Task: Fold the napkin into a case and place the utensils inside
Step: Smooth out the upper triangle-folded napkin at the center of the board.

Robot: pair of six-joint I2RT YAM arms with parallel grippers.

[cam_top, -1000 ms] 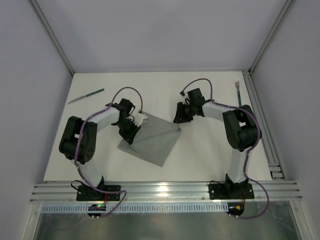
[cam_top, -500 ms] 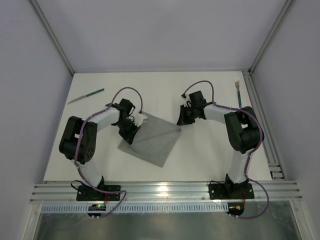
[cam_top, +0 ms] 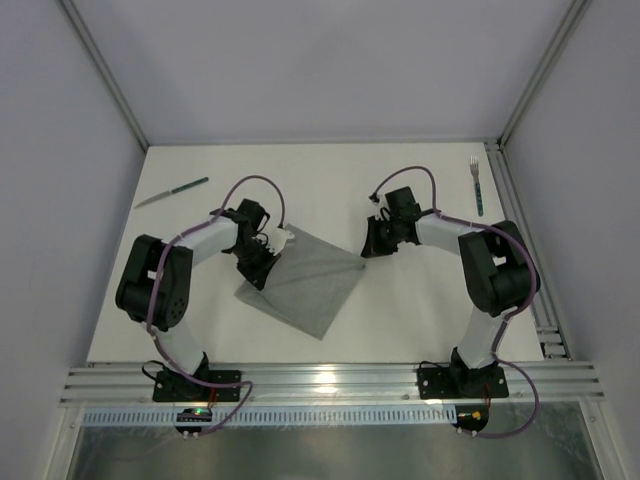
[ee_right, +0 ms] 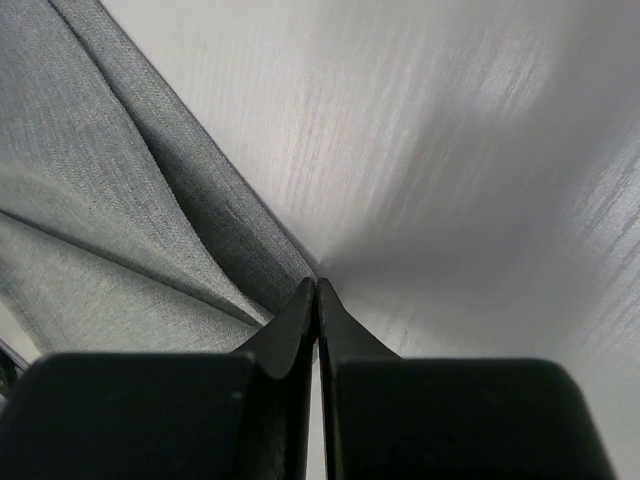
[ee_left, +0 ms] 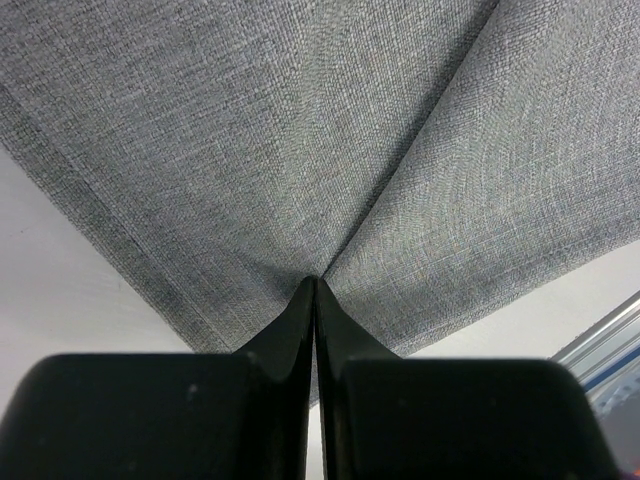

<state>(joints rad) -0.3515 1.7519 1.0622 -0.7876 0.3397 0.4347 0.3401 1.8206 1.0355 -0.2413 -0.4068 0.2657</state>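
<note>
Napkin (cam_top: 305,285) lies between left end effector (ee_left: 316,282), pinching its edge, and right end effector (ee_right: 317,285), pinching its corner

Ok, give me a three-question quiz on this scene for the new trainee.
1. True or false: the fork lies on the napkin.
2. Which utensil lies far left? A: knife. B: fork.
3. What is the left gripper shut on?
Key: 1 false, it lies far right, apart from the napkin. 2 A. 3 the napkin.
</note>
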